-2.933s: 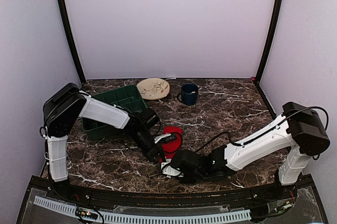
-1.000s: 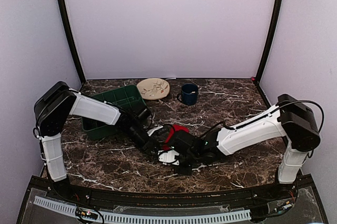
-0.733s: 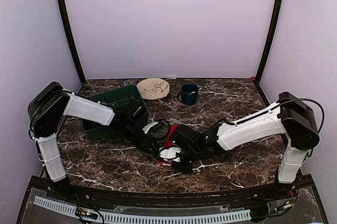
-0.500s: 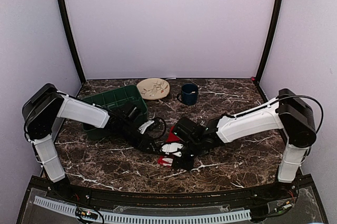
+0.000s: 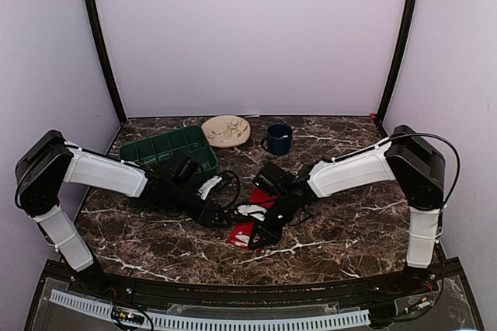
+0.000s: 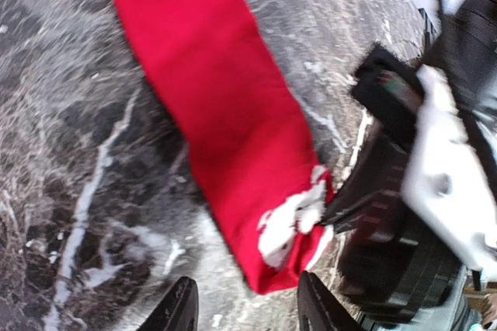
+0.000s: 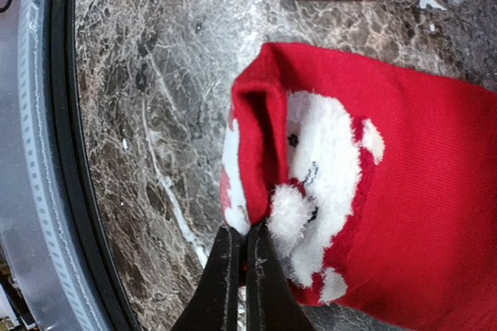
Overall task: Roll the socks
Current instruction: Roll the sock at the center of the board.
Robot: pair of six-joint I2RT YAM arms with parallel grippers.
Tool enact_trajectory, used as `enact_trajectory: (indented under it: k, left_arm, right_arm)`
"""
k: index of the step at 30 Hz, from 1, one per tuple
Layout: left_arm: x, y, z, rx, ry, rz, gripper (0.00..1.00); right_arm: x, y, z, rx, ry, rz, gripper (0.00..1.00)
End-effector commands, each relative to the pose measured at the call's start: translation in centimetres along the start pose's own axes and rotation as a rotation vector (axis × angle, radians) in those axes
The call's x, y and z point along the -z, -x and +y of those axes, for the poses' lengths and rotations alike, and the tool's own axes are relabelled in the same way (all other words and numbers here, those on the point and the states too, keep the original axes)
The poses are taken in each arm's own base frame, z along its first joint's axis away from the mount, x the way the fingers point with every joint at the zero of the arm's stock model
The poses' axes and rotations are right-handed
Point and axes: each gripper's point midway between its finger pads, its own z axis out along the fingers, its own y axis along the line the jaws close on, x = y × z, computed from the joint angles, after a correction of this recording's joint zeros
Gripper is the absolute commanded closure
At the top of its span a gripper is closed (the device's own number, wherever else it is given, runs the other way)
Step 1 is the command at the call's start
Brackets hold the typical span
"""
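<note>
- The red sock (image 5: 241, 235) lies stretched out on the dark marble table (image 5: 349, 226) between the two grippers. Its long axis runs from near-left to far-right.
- Its near end carries a fuzzy white motif (image 7: 318, 168) with small dark dots.
- The right gripper (image 7: 238, 239) is pinched tight on that end's edge.
- The left gripper (image 6: 245, 309) has its fingers apart and holds nothing, just over the same end.

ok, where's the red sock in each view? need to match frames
Top external: red sock low centre, between the two arms.
Left wrist: red sock runs from upper left to lower centre, white-trimmed end lowest.
Right wrist: red sock fills the right half, trimmed end toward centre.
Shared landmark: right gripper pinching that white-trimmed end.
</note>
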Motion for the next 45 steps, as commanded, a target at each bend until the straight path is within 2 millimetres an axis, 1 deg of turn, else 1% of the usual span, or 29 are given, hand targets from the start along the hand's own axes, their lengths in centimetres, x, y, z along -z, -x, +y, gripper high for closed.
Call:
enact_trajectory:
  k: [1, 5, 10, 15, 22, 26, 31, 35, 41, 45]
  left_arm:
    - [0.7, 0.4, -1.5, -0.1, 0.013, -0.047, 0.54]
    - [0.9, 0.2, -2.6, -0.162, 0.013, -0.064, 0.55]
    - [0.6, -0.7, -4.2, -0.239, 0.006, -0.054, 0.56]
    - [0.3, -1.3, -5.7, -0.307, -0.016, -0.054, 0.6]
    - [0.5, -1.3, -7.0, -0.375, -0.043, -0.066, 0.7]
    - [0.5, -1.5, -7.8, -0.43, -0.049, -0.073, 0.71]
    - [-0.4, -2.6, -8.4, -0.528, -0.014, -0.033, 0.69]
    - [-1.3, -3.8, -8.6, -0.584, -0.001, 0.008, 0.68]
    - [-2.2, -5.0, -8.4, -0.655, 0.03, 0.049, 0.68]
    - [-2.9, -5.2, -7.8, -0.721, 0.086, 0.064, 0.67]
  right_arm:
    - [0.1, -0.1, 0.9, -0.081, 0.115, -0.001, 1.0]
    - [0.5, 0.2, 1.5, -0.127, 0.187, -0.027, 1.0]
    - [1.2, 0.6, 1.9, -0.192, 0.286, -0.056, 1.0]
    - [0.5, -0.2, 2.0, -0.236, 0.331, -0.027, 1.0]
    - [-0.1, -0.8, 2.1, -0.268, 0.364, -0.011, 1.0]
    - [-0.2, -0.9, 2.1, -0.284, 0.379, -0.006, 1.0]
    - [-0.1, -0.7, 2.1, -0.295, 0.395, -0.01, 1.0]
    - [-0.2, -1.0, 2.0, -0.308, 0.397, -0.004, 1.0]
    - [-0.3, -1.2, 2.0, -0.314, 0.399, 0.001, 1.0]
    - [-0.2, -1.2, 2.1, -0.314, 0.402, 0.0, 1.0]
